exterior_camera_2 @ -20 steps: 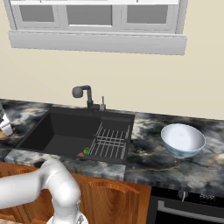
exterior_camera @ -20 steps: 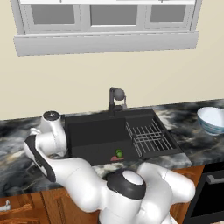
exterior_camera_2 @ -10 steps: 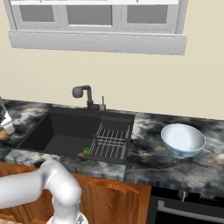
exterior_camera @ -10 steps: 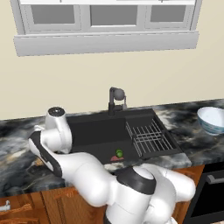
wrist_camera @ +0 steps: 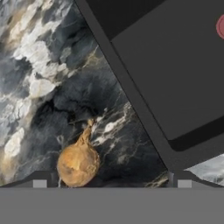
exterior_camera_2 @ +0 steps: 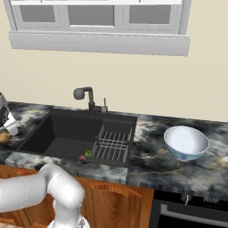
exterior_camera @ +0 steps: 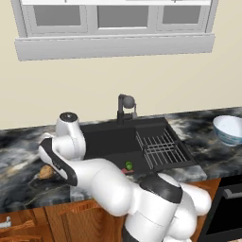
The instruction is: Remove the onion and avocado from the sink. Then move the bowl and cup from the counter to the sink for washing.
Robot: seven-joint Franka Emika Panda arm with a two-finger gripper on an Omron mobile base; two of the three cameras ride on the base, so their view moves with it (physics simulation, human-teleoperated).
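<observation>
The onion (wrist_camera: 78, 163) already lies on the marbled surface (wrist_camera: 48, 78) at the lower left of the hand view, between the spread, empty hand (wrist_camera: 111, 178) tips, while the avocado (exterior_camera: 128, 165) sits in the sink (exterior_camera: 113, 142) and the bowl (exterior_camera_2: 185, 142) waits at right

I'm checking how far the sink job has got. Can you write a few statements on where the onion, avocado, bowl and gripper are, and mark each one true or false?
1. The onion lies on the counter, outside the sink. True.
2. The avocado sits on the counter next to the bowl. False: it is in the sink basin, near the wire rack.
3. The bowl is on the counter to the right of the sink. True.
4. The gripper is shut on the onion. False: its jaws stand open and hold nothing.
</observation>
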